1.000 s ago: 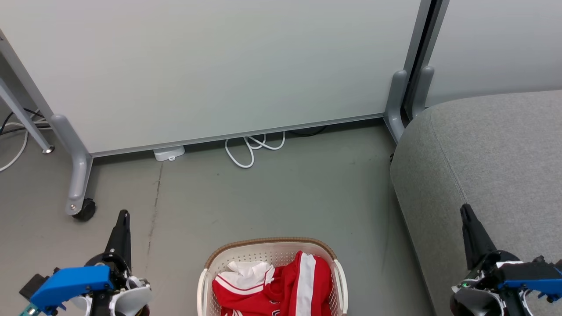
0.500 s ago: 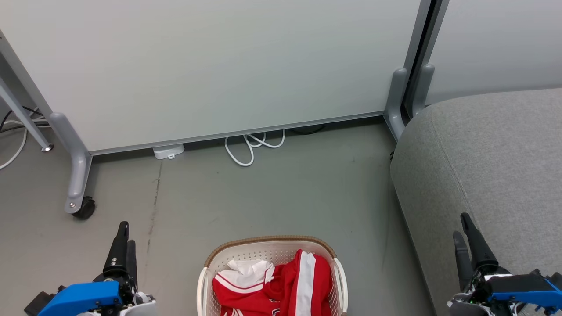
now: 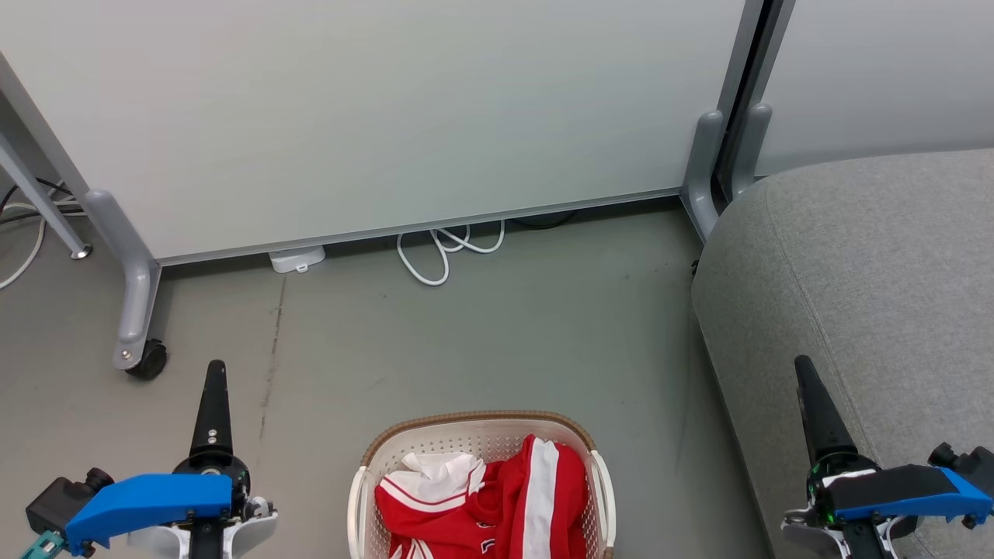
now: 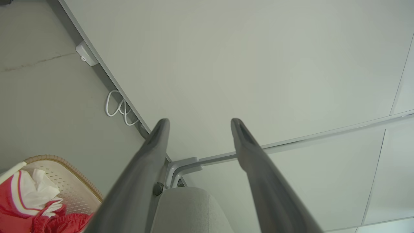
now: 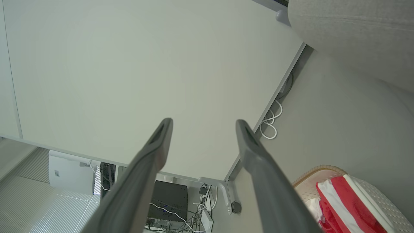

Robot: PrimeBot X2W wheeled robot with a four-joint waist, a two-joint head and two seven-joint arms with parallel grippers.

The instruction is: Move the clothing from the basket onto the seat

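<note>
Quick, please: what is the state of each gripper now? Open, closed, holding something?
Left gripper: open, holding nothing.
Right gripper: open, holding nothing.

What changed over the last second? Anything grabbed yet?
Nothing grabbed. The left gripper and right gripper dipped in the head view half a second ago, then came back up, the right one ending slightly further left. Both are open and empty. The whole head view also slid a little, so the camera moved. The clothing lies in the basket as before, none on the seat.
</note>
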